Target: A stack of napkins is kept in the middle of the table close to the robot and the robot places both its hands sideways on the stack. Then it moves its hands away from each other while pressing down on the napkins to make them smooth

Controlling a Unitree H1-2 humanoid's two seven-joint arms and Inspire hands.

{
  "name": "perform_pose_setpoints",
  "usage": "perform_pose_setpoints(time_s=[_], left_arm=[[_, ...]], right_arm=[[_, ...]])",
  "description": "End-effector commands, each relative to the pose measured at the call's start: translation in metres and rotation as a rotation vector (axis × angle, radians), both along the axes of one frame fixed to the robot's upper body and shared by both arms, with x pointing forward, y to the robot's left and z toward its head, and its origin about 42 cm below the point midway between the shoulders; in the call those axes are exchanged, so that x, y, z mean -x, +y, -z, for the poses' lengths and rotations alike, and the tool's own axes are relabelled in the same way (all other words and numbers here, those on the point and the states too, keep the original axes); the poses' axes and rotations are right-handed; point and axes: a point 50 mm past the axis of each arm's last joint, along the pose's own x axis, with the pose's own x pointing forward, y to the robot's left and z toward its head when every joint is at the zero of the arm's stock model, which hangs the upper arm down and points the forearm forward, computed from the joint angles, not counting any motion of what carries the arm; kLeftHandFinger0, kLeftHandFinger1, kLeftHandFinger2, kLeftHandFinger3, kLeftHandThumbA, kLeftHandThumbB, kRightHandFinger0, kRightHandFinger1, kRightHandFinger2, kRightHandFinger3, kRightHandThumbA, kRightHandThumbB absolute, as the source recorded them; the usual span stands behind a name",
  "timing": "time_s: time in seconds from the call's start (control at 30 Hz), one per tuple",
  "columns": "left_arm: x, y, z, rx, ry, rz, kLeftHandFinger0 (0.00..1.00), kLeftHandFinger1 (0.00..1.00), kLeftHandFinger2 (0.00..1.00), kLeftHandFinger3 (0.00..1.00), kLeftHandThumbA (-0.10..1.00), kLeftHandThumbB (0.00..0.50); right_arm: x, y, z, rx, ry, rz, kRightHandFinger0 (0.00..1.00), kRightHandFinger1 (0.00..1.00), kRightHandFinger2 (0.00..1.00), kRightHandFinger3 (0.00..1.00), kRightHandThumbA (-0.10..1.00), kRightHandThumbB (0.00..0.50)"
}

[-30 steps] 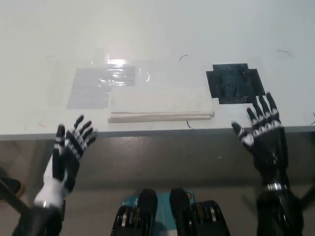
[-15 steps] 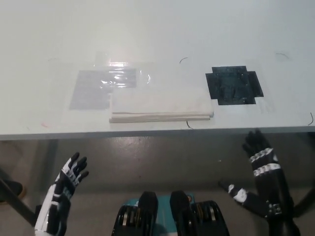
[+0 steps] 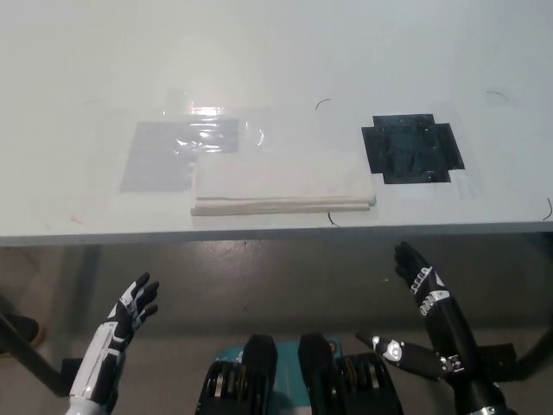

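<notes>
A flat stack of white napkins [image 3: 282, 183] lies on the white table [image 3: 276, 60] near its front edge, in the middle. Nothing touches the stack. My white left hand [image 3: 125, 316] hangs in front of the table edge at the lower left, open with fingers spread, holding nothing. My black right hand [image 3: 423, 298] sits in front of the table edge at the lower right, also open and turned edge-on, with its thumb pointing left. Both hands are well apart from the napkins.
A black cross-shaped patch [image 3: 411, 148] is stuck to the table right of the napkins. A grey rectangle under shiny clear film [image 3: 177, 147] lies left of and behind them. The table's front edge [image 3: 276, 233] runs across the picture above both hands.
Both hands have drawn back from the table's front edge. The right hand has turned sideways. The napkins have not moved.
</notes>
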Motion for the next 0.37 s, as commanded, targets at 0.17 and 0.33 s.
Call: perform_pose_setpoints(time_s=[0.17, 0.33], left_arm=[[-0.0051, 0.0045, -0.0078, -0.036, -0.010, 0.005, 1.00, 1.00, 1.00, 1.00, 1.00, 0.220], [-0.0075, 0.0036, -0.0091, -0.033, -0.015, 0.008, 1.00, 1.00, 1.00, 1.00, 1.00, 0.224]], right_arm=[[-0.0073, 0.0022, -0.0117, 0.007, -0.088, 0.009, 1.00, 1.00, 1.00, 1.00, 1.00, 0.255], [-0.0078, 0.0018, -0.0137, 0.006, -0.094, 0.012, 1.00, 1.00, 1.00, 1.00, 1.00, 0.246]])
